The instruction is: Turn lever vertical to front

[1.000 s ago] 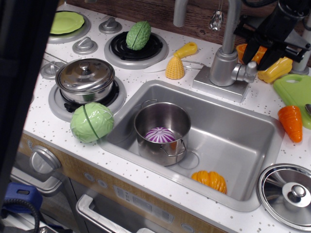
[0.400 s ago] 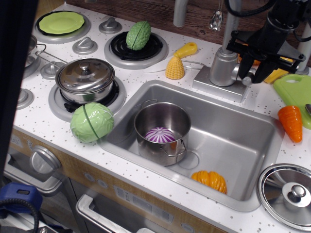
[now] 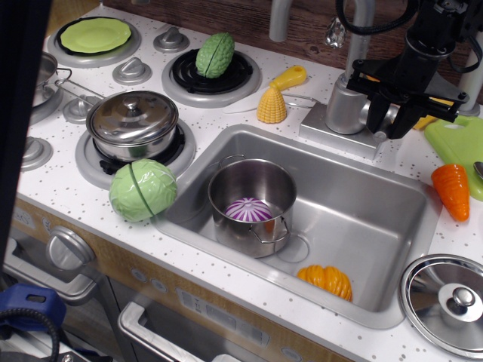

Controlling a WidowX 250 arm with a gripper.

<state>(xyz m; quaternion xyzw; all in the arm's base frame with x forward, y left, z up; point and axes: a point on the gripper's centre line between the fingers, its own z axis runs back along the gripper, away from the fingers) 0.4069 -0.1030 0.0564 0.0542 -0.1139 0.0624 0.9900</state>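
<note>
- The short silver-grey plastic lever [image 3: 386, 115], upper right of frame on the tap body's side, looks light, rigid, smooth; best gripped near its free tip.
- The black gripper [image 3: 390, 124] straddles it, fingers spread, not clamped.

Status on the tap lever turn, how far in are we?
Approach looks done: the black pincer is at the side of the silver cylindrical tap body, fingers straddling the spot where the short silver-grey lever sits. The lever itself is partly hidden, so grip and exact angle are unclear. Left: finish swinging it to the front.
</note>
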